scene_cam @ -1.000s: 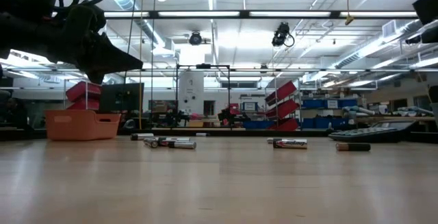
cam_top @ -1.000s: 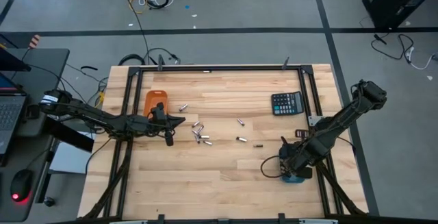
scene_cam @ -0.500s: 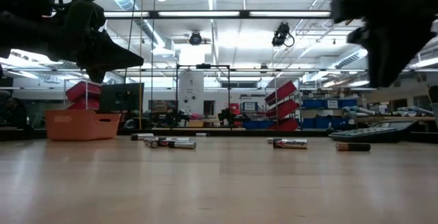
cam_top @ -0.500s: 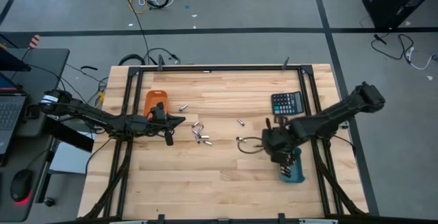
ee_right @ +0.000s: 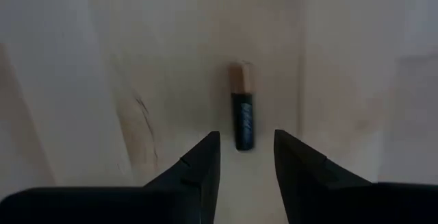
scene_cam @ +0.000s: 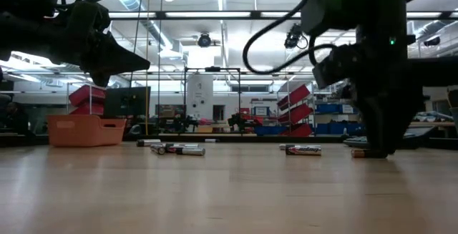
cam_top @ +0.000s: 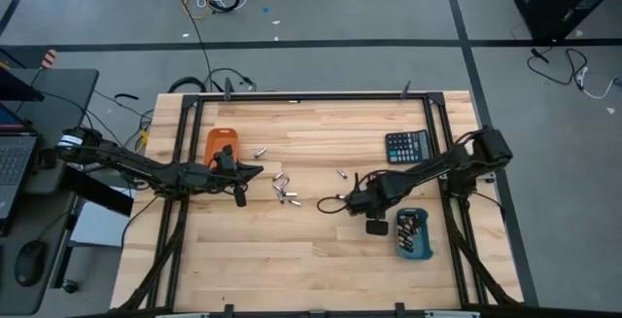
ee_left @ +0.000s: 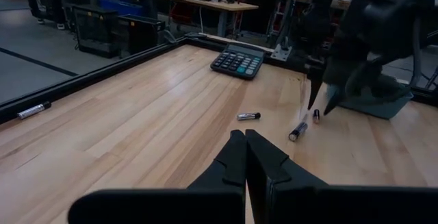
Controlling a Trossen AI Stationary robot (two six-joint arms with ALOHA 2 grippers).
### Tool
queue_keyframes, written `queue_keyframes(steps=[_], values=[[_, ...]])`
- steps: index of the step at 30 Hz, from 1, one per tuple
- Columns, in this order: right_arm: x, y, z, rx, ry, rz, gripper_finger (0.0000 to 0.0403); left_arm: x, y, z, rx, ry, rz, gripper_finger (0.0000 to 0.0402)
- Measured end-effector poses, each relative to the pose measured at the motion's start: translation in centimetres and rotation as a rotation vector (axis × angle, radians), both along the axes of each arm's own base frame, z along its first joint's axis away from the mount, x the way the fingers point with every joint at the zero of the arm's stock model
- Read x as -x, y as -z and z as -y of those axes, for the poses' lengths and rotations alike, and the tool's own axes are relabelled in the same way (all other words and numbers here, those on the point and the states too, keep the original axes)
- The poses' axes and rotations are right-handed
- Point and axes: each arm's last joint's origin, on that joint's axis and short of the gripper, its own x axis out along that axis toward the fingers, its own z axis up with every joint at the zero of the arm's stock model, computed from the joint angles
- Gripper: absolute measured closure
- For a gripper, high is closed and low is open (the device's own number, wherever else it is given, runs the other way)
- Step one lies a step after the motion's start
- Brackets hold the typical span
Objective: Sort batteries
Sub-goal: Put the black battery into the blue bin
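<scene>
The right gripper [ee_right: 243,157] has swung away from the blue plastic tray [cam_top: 414,246] — its fingers, parted and empty, now straddle a black copper-tipped battery [ee_right: 243,116] on the wooden counter [cam_top: 292,250], ready to pick. The left gripper [ee_left: 245,157], fingers closed on nothing, waits beside the orange tray [cam_top: 220,139].

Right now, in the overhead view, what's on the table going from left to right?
Orange tray → left gripper → cluster of batteries → single battery → right gripper → black calculator, with the blue tray nearer the table's front.
</scene>
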Motion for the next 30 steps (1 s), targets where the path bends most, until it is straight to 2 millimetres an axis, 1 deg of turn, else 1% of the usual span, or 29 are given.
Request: queue_keyframes(steps=[5, 9, 12, 17, 18, 21, 24, 25, 28, 30], values=[[-0.5, 1.1, 0.0, 0.000, -0.012, -0.021, 0.0272, 0.0, 0.0, 0.0, -0.001, 0.000, -0.002, 0.0401], [-0.5, 1.1, 0.1, 0.007, -0.031, -0.017, 0.0280, 0.0, 0.0, 0.0, -0.001, 0.000, -0.003, 0.0401], [-0.6, 1.1, 0.2, 0.004, -0.038, -0.012, 0.0305, 0.0, 0.0, 0.0, -0.001, 0.000, -0.003, 0.0401], [-0.7, 1.1, 0.7, -0.021, -0.049, -0.016, 0.0383, 0.0, 0.0, 0.0, -0.001, 0.000, -0.004, 0.0401], [-0.7, 1.1, 0.7, -0.025, -0.054, -0.017, 0.0389, 0.0, 0.0, 0.0, -0.001, 0.000, -0.004, 0.0401], [-0.7, 1.0, 0.9, -0.027, -0.050, -0.018, 0.0386, 0.0, 0.0, 0.0, -0.001, 0.000, -0.004, 0.0401], [-0.7, 0.1, 0.9, -0.022, -0.073, -0.024, 0.0393, 0.0, 0.0, 0.0, -0.002, 0.000, -0.004, 0.0401], [-0.6, -0.5, 0.9, -0.016, -0.076, -0.026, 0.0395, 0.0, 0.0, 0.0, -0.002, 0.000, -0.004, 0.0401], [-0.8, -3.5, 0.9, -0.024, -0.070, 0.042, 0.0395, 0.0, 0.0, 0.0, -0.006, 0.001, -0.006, 0.0401], [-0.3, -5.3, 0.8, -0.027, -0.054, 0.056, 0.0396, 0.0, 0.0, 0.0, -0.011, 0.001, -0.008, 0.0401]])
